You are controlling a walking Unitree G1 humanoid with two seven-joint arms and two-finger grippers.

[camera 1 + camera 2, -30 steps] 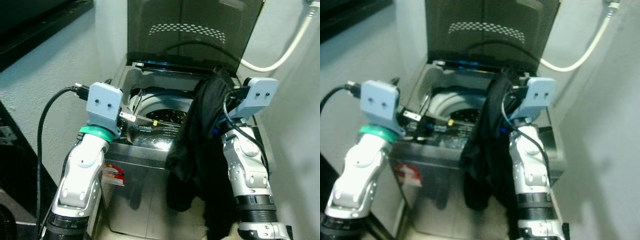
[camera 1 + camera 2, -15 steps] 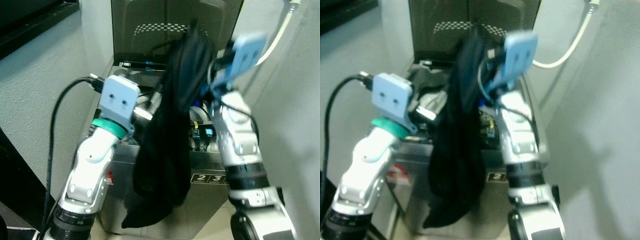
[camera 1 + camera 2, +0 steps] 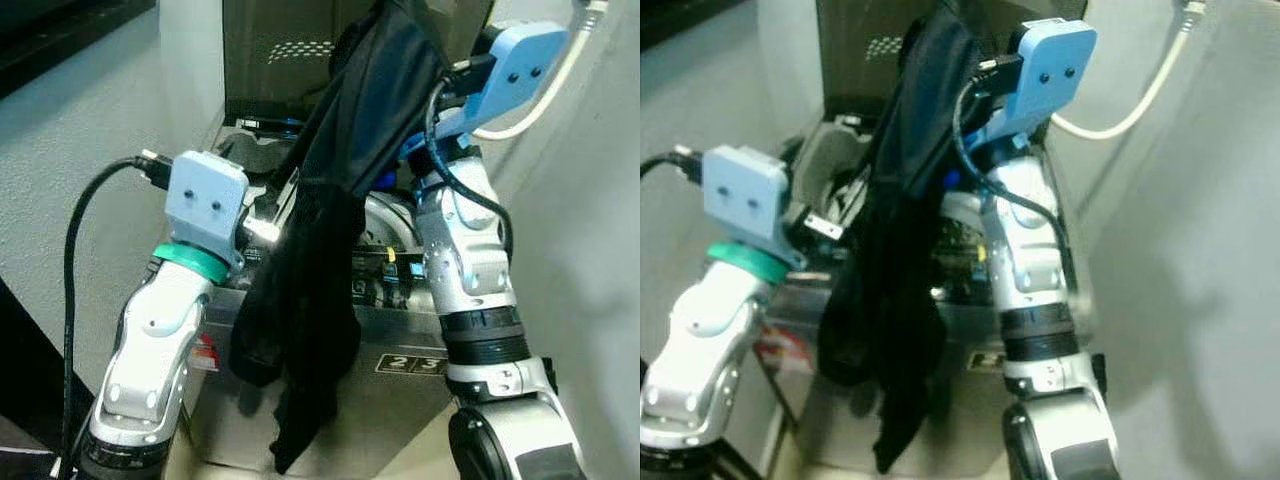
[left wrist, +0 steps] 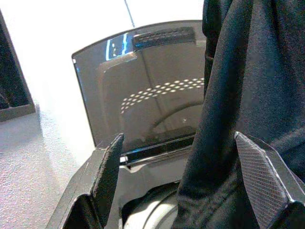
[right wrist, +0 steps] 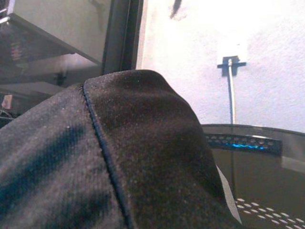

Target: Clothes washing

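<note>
While right claw (image 3: 415, 40) grips black garment (image 3: 320, 260) high over washer (image 3: 400, 375), lid (image 4: 143, 100) stands up behind. Left claw (image 4: 190, 181) is spread wide beside the cloth; wall close on right.

A black garment (image 3: 330, 230) of smooth knit fabric with a stitched seam is hanging in 1 long, bunched drape from the right gripper (image 3: 405, 25), its top gathered at the claw and its lower end trailing well below it, down past the front panel of the washing machine (image 3: 400, 370). The cloth is passing just beside the left gripper (image 4: 190, 176), lying behind that claw's right finger in the left wrist view. Below and behind both claws the top-loading, silver-grey washing machine is standing with its dark tinted lid (image 4: 143, 100) raised upright and its drum opening exposed.
</note>
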